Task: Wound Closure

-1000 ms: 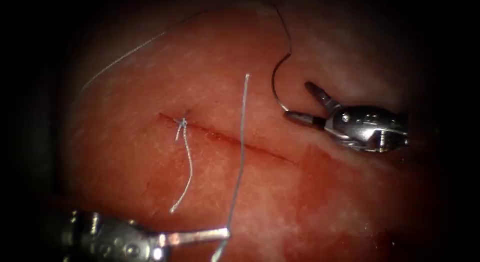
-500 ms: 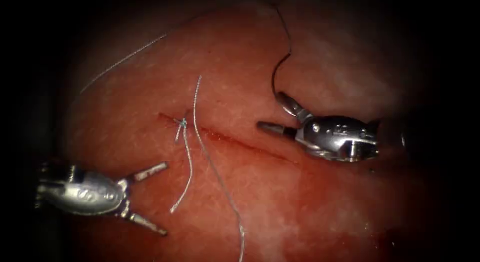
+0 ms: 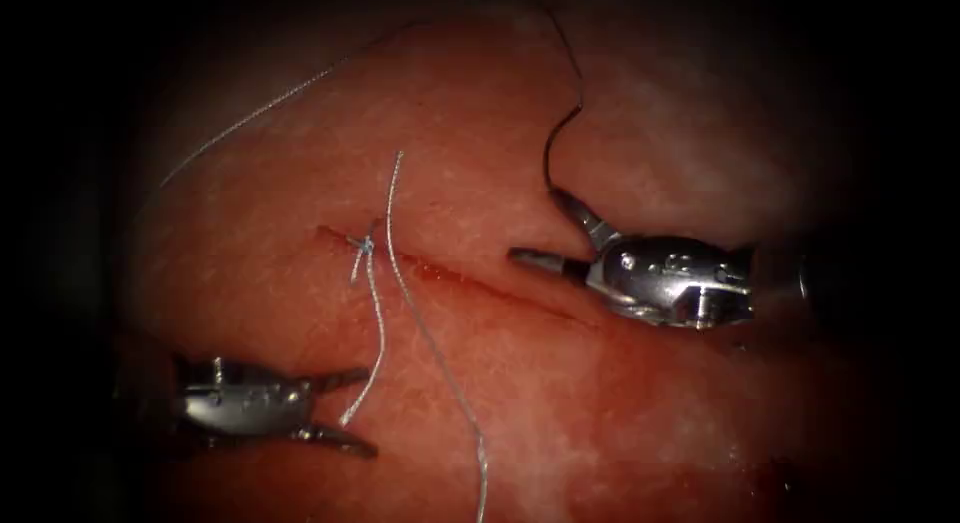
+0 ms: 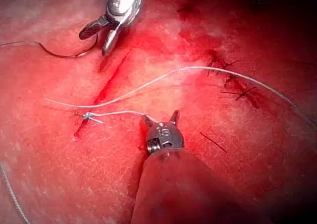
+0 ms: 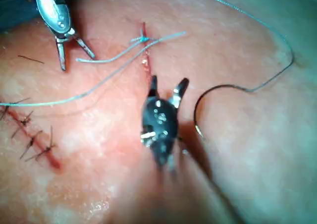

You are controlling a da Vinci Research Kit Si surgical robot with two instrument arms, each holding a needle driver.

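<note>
Right tool [image 3: 555,233] jaws spread, empty; needle [image 3: 549,153] lies free on tissue [image 3: 650,413] at its 12 o'clock, just beyond upper jaw, right of cut [image 3: 470,280]. Left tool [image 3: 355,413] jaws apart, empty, farther off beside thread tail [image 3: 375,353].

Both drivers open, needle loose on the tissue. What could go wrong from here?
1. The needle lies free on the tissue, right of the cut, beside the open right tool: a brush could shift it.
2. The open left tool sits at the end of the knot's tail; a stray catch could strain the knot.
3. The long loose thread crosses the cut and could snag.
</note>
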